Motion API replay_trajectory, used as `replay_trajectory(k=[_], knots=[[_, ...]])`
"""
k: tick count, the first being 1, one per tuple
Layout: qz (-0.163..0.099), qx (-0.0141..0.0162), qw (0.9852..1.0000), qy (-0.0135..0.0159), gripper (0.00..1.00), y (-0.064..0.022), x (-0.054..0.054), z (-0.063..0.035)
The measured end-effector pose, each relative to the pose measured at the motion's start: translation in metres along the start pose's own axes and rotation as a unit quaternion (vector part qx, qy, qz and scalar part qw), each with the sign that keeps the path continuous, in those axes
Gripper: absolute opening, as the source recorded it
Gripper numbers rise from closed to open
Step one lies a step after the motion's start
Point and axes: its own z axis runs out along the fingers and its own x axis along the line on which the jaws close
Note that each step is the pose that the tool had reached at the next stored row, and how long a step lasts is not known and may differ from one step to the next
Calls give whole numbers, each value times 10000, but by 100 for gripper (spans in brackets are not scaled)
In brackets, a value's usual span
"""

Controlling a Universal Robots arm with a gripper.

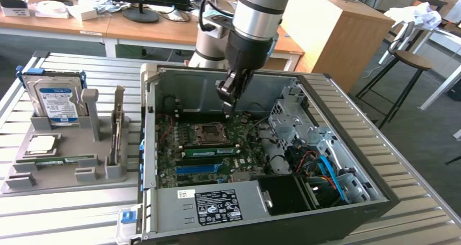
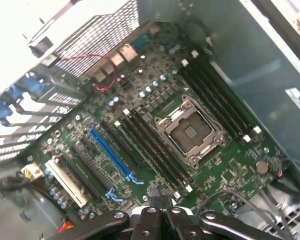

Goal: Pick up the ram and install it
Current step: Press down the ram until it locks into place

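The arm reaches down into the open computer case (image 1: 310,88), which lies on its side on the slatted metal tabletop (image 1: 418,202). The claw (image 1: 229,100) hangs inside the case above the green motherboard (image 1: 209,158), near the back wall and just above the processor socket (image 1: 210,130). Its fingers are pressed together and carry nothing. In the wrist view the claw (image 2: 160,212) shows as black linkage with the fingers meeting at the edge of the picture, over the board between the socket (image 2: 190,131) and the blue slot (image 2: 112,156).

The ram (image 1: 66,160) lies flat in a groove of the grey holder tray (image 1: 65,142), which sits on the tabletop at the exterior view's left, well apart from the case and from the claw. It is a thin green stick with a pale label. On the same tray a hard drive (image 1: 56,99) stands upright in a blue frame, a tall card (image 1: 116,129) stands on edge beside it, and a square chip (image 1: 42,143) rests flat near the ram.

Inside the case, a green stick (image 1: 210,151) seems to sit already in one slot just below the socket in the exterior view, though it is hard to be sure. In the wrist view the long black memory slots (image 2: 155,150) beside the socket look bare. A power supply (image 1: 216,204) with a white label lies along the near edge of the case.
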Motion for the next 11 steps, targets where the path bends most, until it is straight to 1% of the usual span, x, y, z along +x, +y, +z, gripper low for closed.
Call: replay_trajectory(k=[3, 6, 8, 11], knots=[[239, -2, 9997, -4, 10, 1, 1, 6], [485, -3, 9988, -8, 10, 2, 2, 12], [647, -4, 9979, -10, 10, 2, 2, 16], [891, -5, 9960, -15, 10, 4, 3, 23]])
